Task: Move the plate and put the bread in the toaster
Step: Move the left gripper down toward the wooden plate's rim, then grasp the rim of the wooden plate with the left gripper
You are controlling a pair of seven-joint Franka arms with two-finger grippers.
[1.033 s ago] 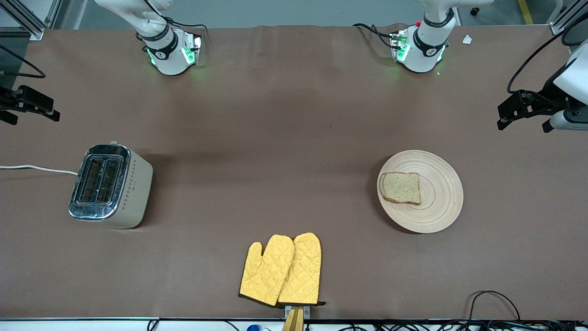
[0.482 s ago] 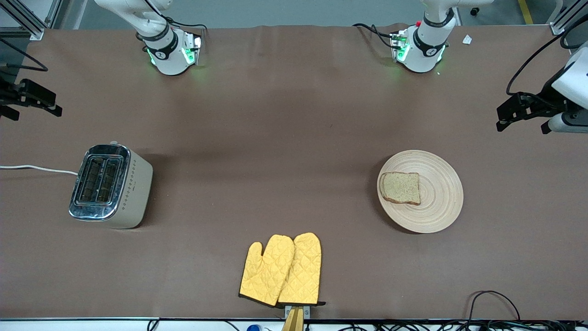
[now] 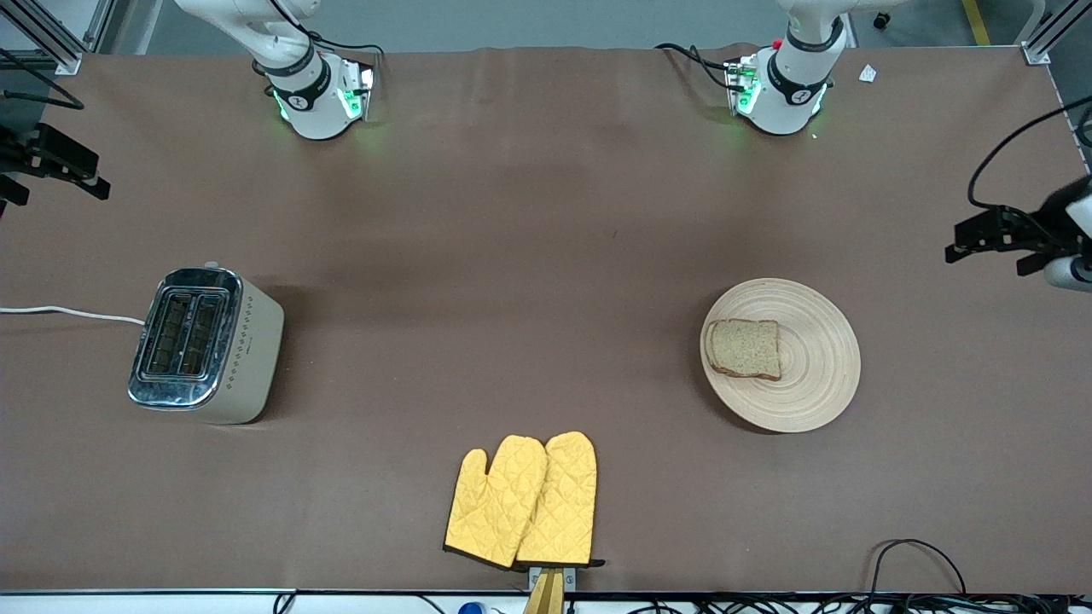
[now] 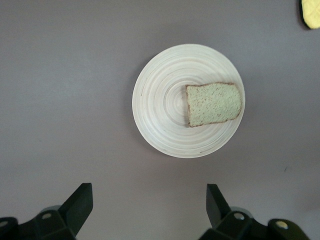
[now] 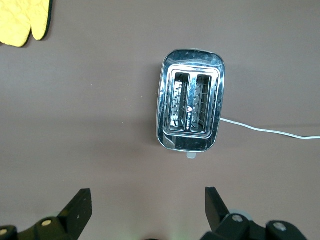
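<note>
The round beige wooden plate [image 3: 821,362] lies on the table toward the left arm's end. The bread [image 3: 745,348] lies flat on it, on the part toward the table's middle. Both show in the left wrist view, plate [image 4: 160,105] and bread [image 4: 214,104]. The cream and chrome toaster [image 3: 205,345] stands toward the right arm's end with both slots empty, and it also shows in the right wrist view [image 5: 190,107]. My left gripper [image 3: 981,239] [image 4: 149,189] is open and empty, high over the table beside the plate. My right gripper [image 3: 81,175] [image 5: 148,192] is open and empty, high over the table beside the toaster.
A pair of yellow oven mitts [image 3: 522,501] lies at the table's edge nearest the front camera, midway along. The toaster's white cord [image 3: 68,313] runs off the right arm's end of the table. Black cables [image 3: 921,563] hang past the near edge.
My left gripper has drifted outward toward its end of the table and dropped lower in the front view. My right gripper has shifted slightly. Plate, bread and toaster have not moved.
</note>
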